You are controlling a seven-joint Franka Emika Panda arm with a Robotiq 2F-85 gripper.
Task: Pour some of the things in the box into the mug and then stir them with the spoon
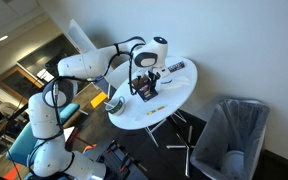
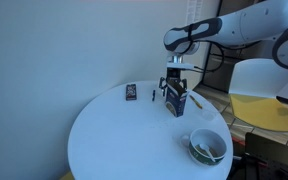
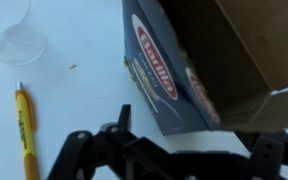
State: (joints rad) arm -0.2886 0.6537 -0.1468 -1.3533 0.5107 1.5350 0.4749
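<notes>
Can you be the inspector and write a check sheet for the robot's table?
surface: round white table, a few small things on it
job's things: box upright, top flaps open; mug near the table edge, something pale inside, maybe the spoon
clutter: flat dark item; yellow pen; clear cup
grippers: gripper open, right by the box; cannot tell if it touches
cables: black cable looping on the arm
surroundings: white wall; white and yellow chair beside the table
</notes>
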